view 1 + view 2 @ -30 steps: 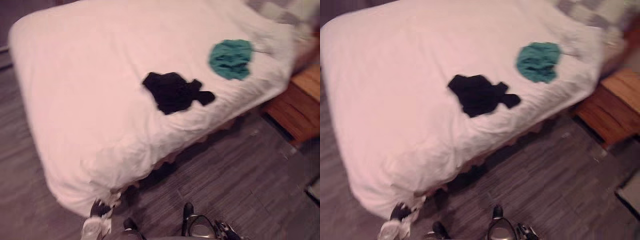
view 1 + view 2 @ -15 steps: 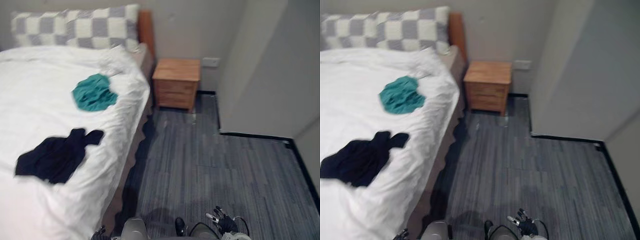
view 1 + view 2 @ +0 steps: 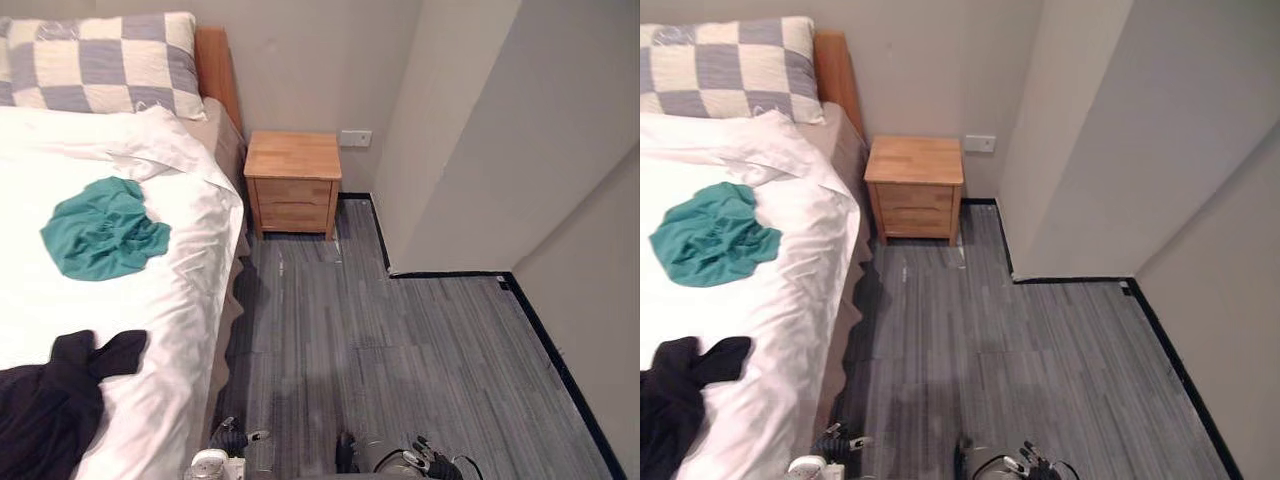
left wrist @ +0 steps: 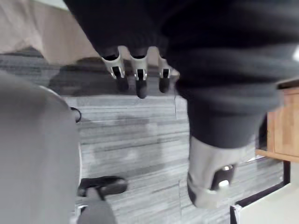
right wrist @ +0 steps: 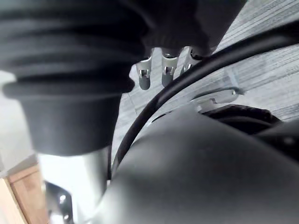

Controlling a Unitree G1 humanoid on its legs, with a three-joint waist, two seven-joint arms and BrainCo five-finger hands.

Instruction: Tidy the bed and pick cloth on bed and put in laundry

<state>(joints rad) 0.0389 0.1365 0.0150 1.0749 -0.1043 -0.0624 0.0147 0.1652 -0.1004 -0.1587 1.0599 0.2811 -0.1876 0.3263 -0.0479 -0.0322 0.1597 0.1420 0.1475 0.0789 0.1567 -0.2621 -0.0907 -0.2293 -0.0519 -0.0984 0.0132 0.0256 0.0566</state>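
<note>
Task unstarted: teal cloth point(image 3: 100, 228) at left and black cloth point(image 3: 50, 400) at lower left lie on bed point(image 3: 190, 290); left hand point(image 4: 138, 78) and right hand point(image 5: 164, 70) slack, empty.

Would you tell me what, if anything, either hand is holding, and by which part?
Nothing: the left hand and right hand are empty; the crumpled teal cloth and black garment lie on the white bed.
</note>
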